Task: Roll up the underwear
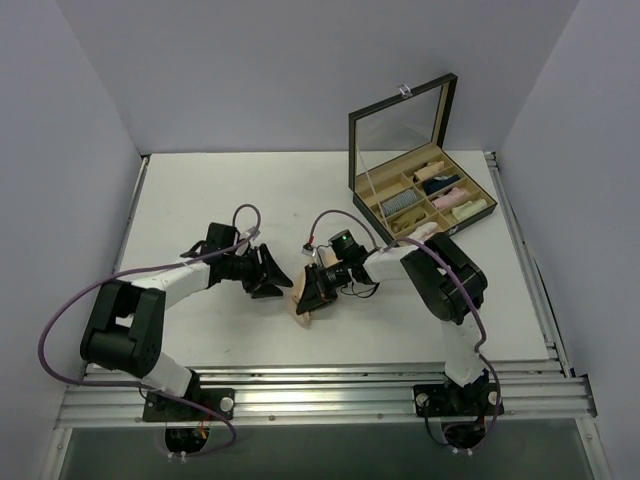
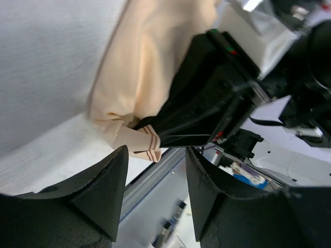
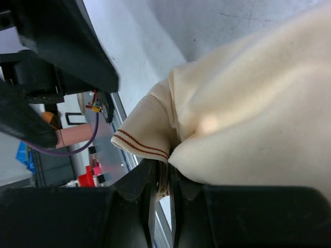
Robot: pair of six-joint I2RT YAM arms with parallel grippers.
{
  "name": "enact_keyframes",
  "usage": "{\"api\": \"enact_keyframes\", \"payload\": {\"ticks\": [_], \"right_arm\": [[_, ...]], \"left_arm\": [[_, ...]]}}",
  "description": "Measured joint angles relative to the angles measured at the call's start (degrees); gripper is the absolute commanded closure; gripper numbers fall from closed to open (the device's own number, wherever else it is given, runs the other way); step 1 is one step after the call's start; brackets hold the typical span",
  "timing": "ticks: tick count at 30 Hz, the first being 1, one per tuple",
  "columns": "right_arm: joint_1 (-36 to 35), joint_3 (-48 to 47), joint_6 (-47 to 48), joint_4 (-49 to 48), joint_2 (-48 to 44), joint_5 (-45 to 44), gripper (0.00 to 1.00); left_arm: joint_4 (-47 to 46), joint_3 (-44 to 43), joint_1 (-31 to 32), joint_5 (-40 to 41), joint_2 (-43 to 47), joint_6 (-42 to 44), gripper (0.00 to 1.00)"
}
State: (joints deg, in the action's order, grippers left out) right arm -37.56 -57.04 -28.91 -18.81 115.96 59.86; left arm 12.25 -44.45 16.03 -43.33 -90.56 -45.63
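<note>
Right claw (image 1: 316,287) pinches underwear (image 1: 301,304), left claw (image 1: 272,276) open
The underwear lies on the worktop (image 1: 220,190), a fold clamped in the right claw, probably so the cloth cannot spring loose. The left claw gapes empty just beside it, seemingly poised for the next fold.

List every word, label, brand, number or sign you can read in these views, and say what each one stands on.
No text can be read in any view.
The underwear: only two brown stitched stripes along the hem, no print.
The glass-lidded box: no label visible.
The background clutter in the wrist views: too blurred to read, if it bears any text at all.
</note>
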Motion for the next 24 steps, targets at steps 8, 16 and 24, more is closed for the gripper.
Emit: {"api": "enact_keyframes", "payload": {"ticks": [8,16,24], "right_arm": [[2.2,-0.9,-3.7,-1.0,2.3,3.5,1.00],[2.7,-4.1,-3.7,1.5,3.9,3.7,1.00],[2.7,-5.6,-1.4,5.4,3.9,3.2,1.00]], "left_arm": [[-7.1,4.8,1.7,2.7,3.1,-0.7,0.47],[-10.4,8.0,4.2,5.4,1.2,-2.0,0.46],[-9.8,7.6,4.2,8.5,0.9,-1.8,0.46]]}}
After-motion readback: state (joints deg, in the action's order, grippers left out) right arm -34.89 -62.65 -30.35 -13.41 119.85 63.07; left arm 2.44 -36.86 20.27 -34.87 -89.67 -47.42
